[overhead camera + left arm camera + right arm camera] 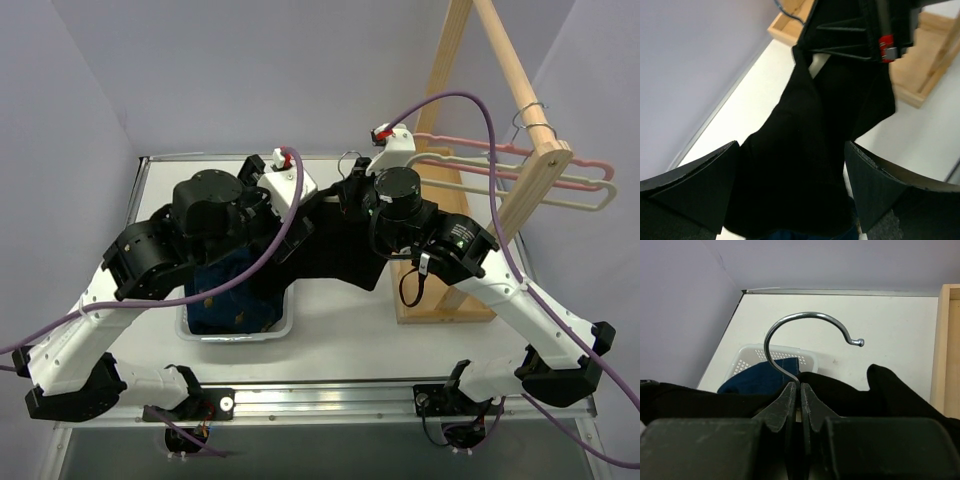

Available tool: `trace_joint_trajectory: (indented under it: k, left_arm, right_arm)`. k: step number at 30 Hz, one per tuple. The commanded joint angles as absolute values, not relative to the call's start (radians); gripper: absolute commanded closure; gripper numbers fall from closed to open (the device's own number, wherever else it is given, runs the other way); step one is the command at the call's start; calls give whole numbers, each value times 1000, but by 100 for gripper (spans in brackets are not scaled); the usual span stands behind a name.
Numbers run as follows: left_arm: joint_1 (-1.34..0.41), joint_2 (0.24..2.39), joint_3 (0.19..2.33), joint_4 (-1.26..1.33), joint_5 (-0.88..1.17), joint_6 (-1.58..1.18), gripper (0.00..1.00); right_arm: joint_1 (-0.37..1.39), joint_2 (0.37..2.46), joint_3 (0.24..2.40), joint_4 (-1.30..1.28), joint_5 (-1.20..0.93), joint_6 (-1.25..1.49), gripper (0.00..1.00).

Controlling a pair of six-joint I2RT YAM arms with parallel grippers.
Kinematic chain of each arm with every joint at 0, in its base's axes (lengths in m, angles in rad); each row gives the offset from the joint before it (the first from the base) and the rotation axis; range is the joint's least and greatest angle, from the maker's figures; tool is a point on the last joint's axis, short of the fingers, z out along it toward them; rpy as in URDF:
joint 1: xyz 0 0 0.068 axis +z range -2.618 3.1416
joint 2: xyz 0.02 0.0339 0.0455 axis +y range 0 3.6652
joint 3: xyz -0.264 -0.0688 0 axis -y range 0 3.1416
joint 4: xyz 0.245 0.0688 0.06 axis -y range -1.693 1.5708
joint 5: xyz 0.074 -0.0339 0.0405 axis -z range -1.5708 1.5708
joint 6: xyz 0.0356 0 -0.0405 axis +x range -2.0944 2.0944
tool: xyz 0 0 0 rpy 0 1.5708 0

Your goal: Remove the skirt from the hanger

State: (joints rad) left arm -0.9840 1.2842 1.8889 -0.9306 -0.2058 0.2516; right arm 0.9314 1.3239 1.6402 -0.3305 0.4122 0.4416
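The black skirt [335,245] hangs spread between the two arms, over the table's middle. The hanger's metal hook [350,158] shows above the fabric. My right gripper [800,386] is shut on the base of that hook [812,313], with skirt fabric [890,390] bunched just behind its fingers. My left gripper [791,150] stands wide open. A hanging fold of the skirt [800,165] lies between its two fingers, and neither pad presses on the cloth. The hanger's body is mostly hidden under the skirt.
A white perforated basket [235,337] holding a blue denim garment [215,300] sits below the left gripper. At the right stands a wooden rack [450,300], carrying a pink hanger [480,150] and a cream hanger [560,195]. Purple cables loop over both arms.
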Motion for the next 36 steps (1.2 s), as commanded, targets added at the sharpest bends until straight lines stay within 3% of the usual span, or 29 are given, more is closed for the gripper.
trace_joint_trajectory:
  k: [1,7,8,10,14,18,19,28,36]
  left_arm:
    - [-1006,1259,1856,-846,-417,305,5]
    - [-1026,1243,1793,-746,-500,336,0]
    - [-1031,1243,1790,-739,-514,337,9]
    - [-1035,1246,1786,-724,-544,348,15]
    - [-1039,1276,1810,-724,-615,350,42]
    - [-1039,1282,1818,-687,-673,347,89]
    - [-1039,1284,1819,-678,-689,342,95]
    - [-991,1362,1942,-784,-799,264,98]
    - [-806,1287,1858,-868,-628,152,98]
  right_arm:
    - [940,1296,1649,-265,419,457,100]
    - [940,1296,1646,-265,419,463,100]
    - [942,1298,1646,-264,416,465,100]
    - [942,1298,1644,-265,416,466,100]
    - [940,1292,1641,-262,417,468,100]
    - [942,1281,1644,-281,423,468,100]
    - [940,1278,1644,-285,428,468,100]
    - [943,1195,1566,-270,497,482,100]
    - [946,1118,1549,-247,568,459,100]
